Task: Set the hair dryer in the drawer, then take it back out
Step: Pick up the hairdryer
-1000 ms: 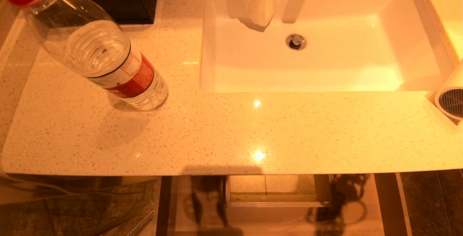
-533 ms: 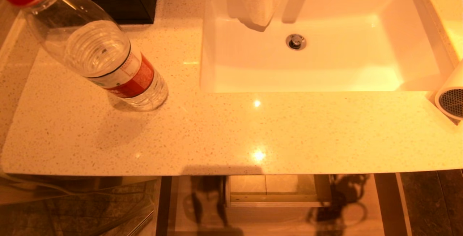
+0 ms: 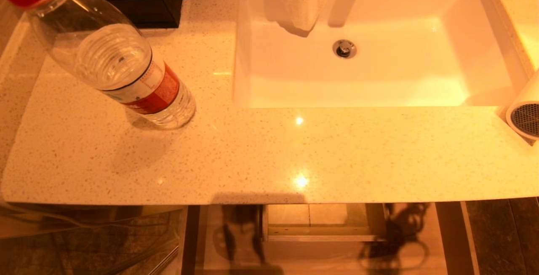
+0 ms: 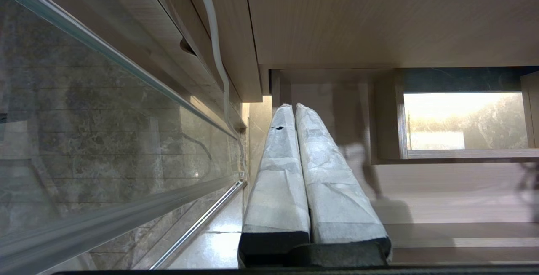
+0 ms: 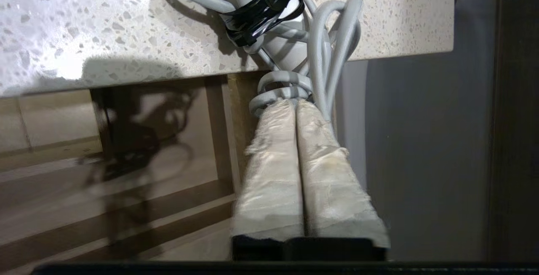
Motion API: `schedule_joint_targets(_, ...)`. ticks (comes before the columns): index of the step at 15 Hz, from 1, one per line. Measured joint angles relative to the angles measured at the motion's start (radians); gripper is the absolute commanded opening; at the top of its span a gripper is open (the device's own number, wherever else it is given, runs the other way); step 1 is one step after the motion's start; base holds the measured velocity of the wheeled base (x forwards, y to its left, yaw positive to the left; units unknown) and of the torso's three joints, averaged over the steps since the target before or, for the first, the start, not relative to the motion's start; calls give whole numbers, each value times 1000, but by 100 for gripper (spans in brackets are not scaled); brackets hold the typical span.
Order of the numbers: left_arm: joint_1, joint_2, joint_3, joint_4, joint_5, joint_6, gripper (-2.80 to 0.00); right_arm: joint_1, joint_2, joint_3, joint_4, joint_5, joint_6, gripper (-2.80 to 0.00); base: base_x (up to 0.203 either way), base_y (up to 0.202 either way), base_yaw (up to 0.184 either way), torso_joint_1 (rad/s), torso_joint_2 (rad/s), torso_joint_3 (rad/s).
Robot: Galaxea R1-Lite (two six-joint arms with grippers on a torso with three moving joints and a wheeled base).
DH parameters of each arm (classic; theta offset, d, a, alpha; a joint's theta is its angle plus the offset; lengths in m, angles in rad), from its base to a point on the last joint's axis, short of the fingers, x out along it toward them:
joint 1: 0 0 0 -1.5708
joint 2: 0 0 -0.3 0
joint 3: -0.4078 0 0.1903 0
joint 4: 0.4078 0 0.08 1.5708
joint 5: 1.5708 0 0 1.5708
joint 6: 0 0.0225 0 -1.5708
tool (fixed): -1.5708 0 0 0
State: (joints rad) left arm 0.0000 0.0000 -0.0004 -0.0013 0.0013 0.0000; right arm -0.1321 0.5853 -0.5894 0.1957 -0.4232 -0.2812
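Hair dryer [image 3: 526, 113] lies on the speckled counter [image 3: 261, 157] at the far right edge, mesh grille facing the near side; its strapped cord [image 5: 324, 52] hangs over the counter's near rim. Right gripper [image 5: 297, 104] sits below that rim, fingers pressed together, tips at the cord loops, nothing held. Drawer [image 3: 320, 249] stands open under the counter. Left gripper [image 4: 292, 108] parked low by the cabinet, fingers together. 1 water bottle [image 3: 113, 62] stands on the left.

The head view looks steeply down on the countertop [image 3: 269, 157] and sink [image 3: 484, 35], with the open drawer [image 3: 320, 258] below its front edge. Both wrist cameras sit low, close behind their fingers, looking down at that same drawer; the right also catches the countertop's edge.
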Motion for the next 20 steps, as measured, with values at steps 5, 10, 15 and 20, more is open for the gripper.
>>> schedule_joint_targets(5,0,0,0,0,0,0,-280,24,37,-30,-47,45,-88,0,0,0,0,0,0,0)
schedule_joint_targets(10,0,0,0,0,0,0,-280,29,56,-41,-49,153,-125,0,0,0,0,0,0,0)
schedule_joint_targets(15,0,0,0,0,0,0,-280,32,74,-97,-55,250,-167,0,0,0,0,0,0,0)
schedule_joint_targets(20,0,0,0,0,0,0,-280,31,112,-120,-107,250,-219,0,0,0,0,0,0,0)
